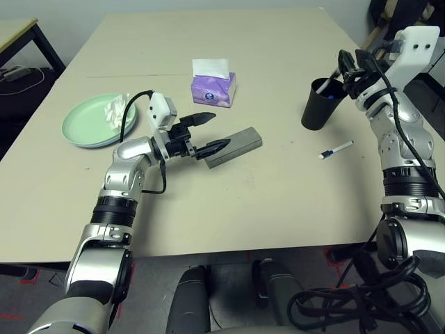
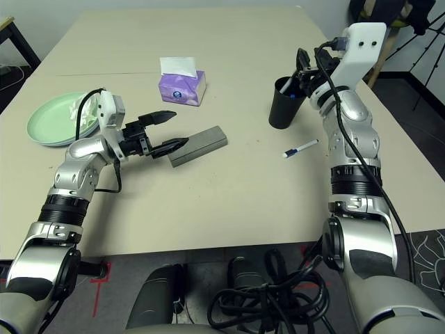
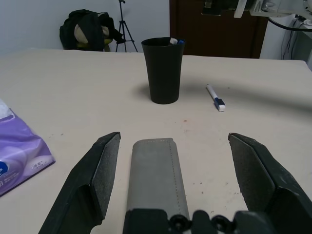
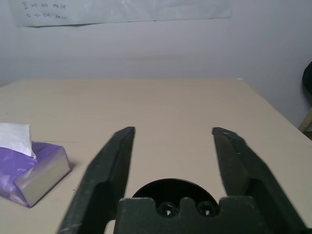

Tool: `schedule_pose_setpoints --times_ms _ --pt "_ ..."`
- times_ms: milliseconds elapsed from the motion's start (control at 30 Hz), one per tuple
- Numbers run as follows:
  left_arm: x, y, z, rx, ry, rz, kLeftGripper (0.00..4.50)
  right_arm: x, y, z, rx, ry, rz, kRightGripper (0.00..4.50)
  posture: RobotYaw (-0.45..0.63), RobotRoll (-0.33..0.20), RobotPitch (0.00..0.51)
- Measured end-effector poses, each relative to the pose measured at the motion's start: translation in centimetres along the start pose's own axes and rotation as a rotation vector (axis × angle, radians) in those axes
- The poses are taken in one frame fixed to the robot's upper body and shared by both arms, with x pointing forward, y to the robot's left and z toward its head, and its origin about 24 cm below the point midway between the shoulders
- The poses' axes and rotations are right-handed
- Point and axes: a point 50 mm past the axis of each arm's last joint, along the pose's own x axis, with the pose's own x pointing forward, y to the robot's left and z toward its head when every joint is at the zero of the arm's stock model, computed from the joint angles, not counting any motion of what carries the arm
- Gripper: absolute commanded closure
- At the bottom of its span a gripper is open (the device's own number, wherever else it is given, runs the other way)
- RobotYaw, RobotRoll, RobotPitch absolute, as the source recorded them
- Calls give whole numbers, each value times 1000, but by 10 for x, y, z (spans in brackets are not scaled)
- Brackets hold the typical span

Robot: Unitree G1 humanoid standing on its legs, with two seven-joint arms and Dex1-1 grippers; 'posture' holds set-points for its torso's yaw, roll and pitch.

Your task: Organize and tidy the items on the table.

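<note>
The grey glasses case (image 1: 236,145) lies mid-table, and my left gripper (image 1: 217,132) stands open with its fingers in the air above the case's near end (image 3: 153,170), not closed on it. My right gripper (image 1: 345,66) hovers open just above the black cup (image 1: 320,108), whose rim (image 4: 168,187) lies below the fingers. A white-and-blue pen (image 1: 324,85) stands inside the cup. Another small pen (image 1: 336,149) lies on the table in front of the cup. A mint green plate (image 1: 87,126) at the left holds crumpled white tissue (image 1: 117,110).
A purple tissue box (image 1: 213,85) stands behind the case. The beige table (image 1: 264,202) has bare room in front and at the far end. A darker side table (image 1: 17,31) is off to the far left. A backpack and tripod (image 3: 92,31) stand beyond the table.
</note>
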Motion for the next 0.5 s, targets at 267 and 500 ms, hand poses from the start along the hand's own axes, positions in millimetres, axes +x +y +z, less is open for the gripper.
schedule_pose_setpoints --times_ms 267,500 --pt "2 -1 0 -4 -5 -2 0 2 3 8 -8 -46 71 30 -12 0 86" --pt "7 -3 -2 -16 -24 13 0 -4 9 5 -60 -5 556 30 10 0 123"
